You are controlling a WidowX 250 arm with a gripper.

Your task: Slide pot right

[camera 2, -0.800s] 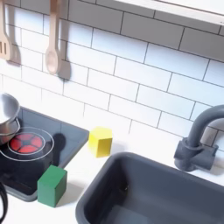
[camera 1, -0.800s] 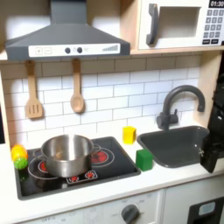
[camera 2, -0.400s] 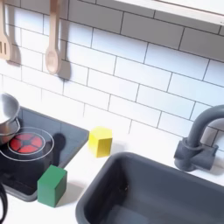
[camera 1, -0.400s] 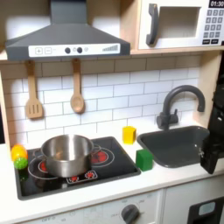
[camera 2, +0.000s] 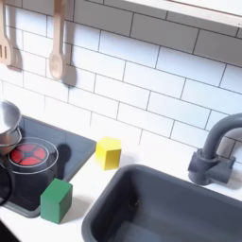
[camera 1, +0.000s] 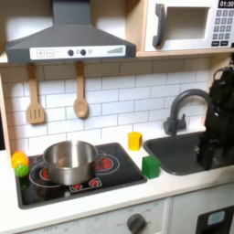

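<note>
The pot (camera 1: pixel 69 161) is a shiny silver lidless pot standing on the left burner of the black stove top (camera 1: pixel 114 175) in the first exterior view. Its rim also shows at the second exterior view's left edge as the pot (camera 2: pixel 7 124). My gripper (camera 1: pixel 207 155) hangs on the black arm over the sink (camera 1: pixel 174 149) at the first exterior view's right, far from the pot. The arm is blurred, and the jaws cannot be made out.
A green block (camera 1: pixel 151 166) (camera 2: pixel 56 200) sits at the stove's right front corner and a yellow block (camera 1: pixel 134 140) (camera 2: pixel 109 152) behind it. A dark faucet (camera 1: pixel 186 103) (camera 2: pixel 214 153) stands behind the sink. A yellow-green toy (camera 1: pixel 19 163) lies left of the pot. A spatula (camera 1: pixel 35 94) and a spoon (camera 1: pixel 80 91) hang on the wall.
The arm has come in from the first exterior view's right edge, up and to the left, and now hangs over the sink. The pot and blocks have not moved.
</note>
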